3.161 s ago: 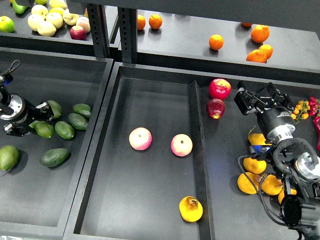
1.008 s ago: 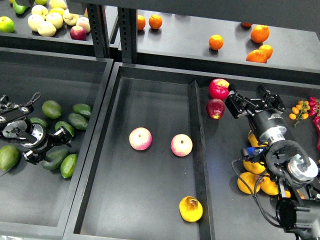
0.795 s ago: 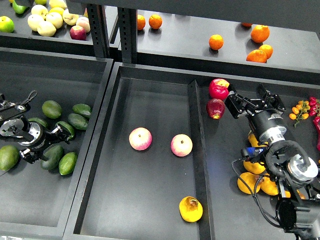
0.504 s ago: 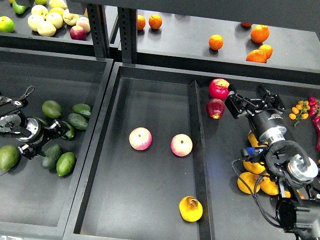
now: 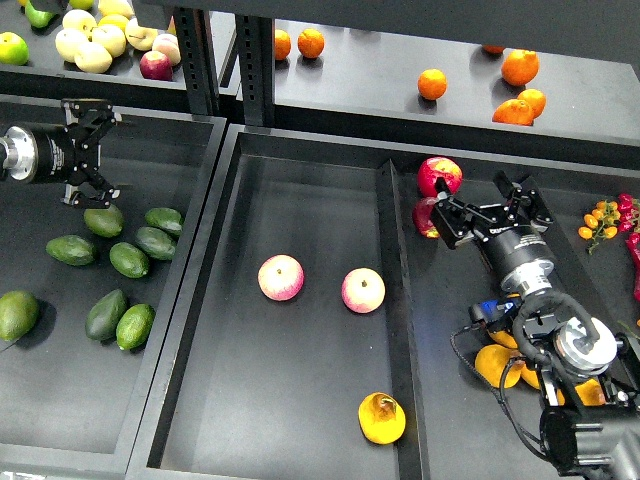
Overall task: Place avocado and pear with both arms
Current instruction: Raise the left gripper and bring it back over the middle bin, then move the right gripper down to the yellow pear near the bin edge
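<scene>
Several green avocados lie in the left tray [image 5: 60,420]; the nearest to my left gripper is an avocado [image 5: 104,221], with others [image 5: 129,259] [image 5: 134,326] around it. My left gripper [image 5: 98,150] is open and empty, just behind that avocado near the tray's back. The pear [image 5: 382,418], yellow-orange with a brown patch, lies at the front right of the middle tray [image 5: 300,180]. My right gripper [image 5: 487,203] is open and empty in the right tray, far behind the pear and close beside two red apples [image 5: 440,176].
Two pink apples [image 5: 281,277] [image 5: 363,290] lie in the middle tray. Yellow pears [image 5: 495,365] sit under my right arm, cherry tomatoes [image 5: 605,218] at the far right. Oranges [image 5: 520,67] and pale fruit [image 5: 95,45] are on the back shelf. A large green fruit [image 5: 15,315] lies at the left edge.
My left gripper has pulled up and back from among the avocados, empty; the avocados shifted a little. My right gripper has moved left, nearer the red apples.
</scene>
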Available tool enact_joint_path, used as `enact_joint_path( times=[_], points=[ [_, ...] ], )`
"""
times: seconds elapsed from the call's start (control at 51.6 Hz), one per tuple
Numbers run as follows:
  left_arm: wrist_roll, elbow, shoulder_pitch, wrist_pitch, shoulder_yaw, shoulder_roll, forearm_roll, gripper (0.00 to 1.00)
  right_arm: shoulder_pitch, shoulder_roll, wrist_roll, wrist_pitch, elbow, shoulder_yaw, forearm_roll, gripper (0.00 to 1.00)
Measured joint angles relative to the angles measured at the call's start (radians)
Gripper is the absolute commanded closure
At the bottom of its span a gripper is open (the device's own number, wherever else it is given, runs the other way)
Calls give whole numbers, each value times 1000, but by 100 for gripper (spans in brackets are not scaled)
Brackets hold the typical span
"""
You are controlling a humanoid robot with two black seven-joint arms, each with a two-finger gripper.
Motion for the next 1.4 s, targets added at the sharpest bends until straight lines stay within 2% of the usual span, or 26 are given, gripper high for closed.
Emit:
enact_joint_path(
  times=[0.194,0.388,0.407,0.446,0.504,0.659,0.756,0.931,1.183,1.396],
  points=[
    [0,-189,277,0,-282,-122,-19,2,-4,-40,-2,24,-17,-103,-6,0],
    [0,-300,501,0,-518,-338,-10,2,8,-134,-2,25,-10,-161,-6,0],
    [0,-317,539,0,-560,-399,-7,2,24,-157,-9,25,-4,-170,-5,0],
    [0,-321,552,0,-574,-419,-6,2,35,-165,-17,25,-1,-173,-4,0],
    [0,-328,575,0,-615,-474,-5,2,63,-183,-59,25,0,-184,-4,0],
    [0,-346,635,0,-691,-590,-4,2,131,-212,-256,18,-1,-203,-3,0],
    [0,-357,666,0,-726,-645,-5,2,177,-217,-298,9,-8,-217,-3,0],
    [0,-367,711,0,-741,-673,-5,2,266,-235,-306,-7,-21,-305,-5,0],
    [0,-382,753,0,-719,-675,-5,2,405,-374,-306,-9,-23,-561,-9,0],
    [0,-385,758,0,-699,-675,-5,2,446,-393,-307,1,-23,-748,-100,1]
  ],
)
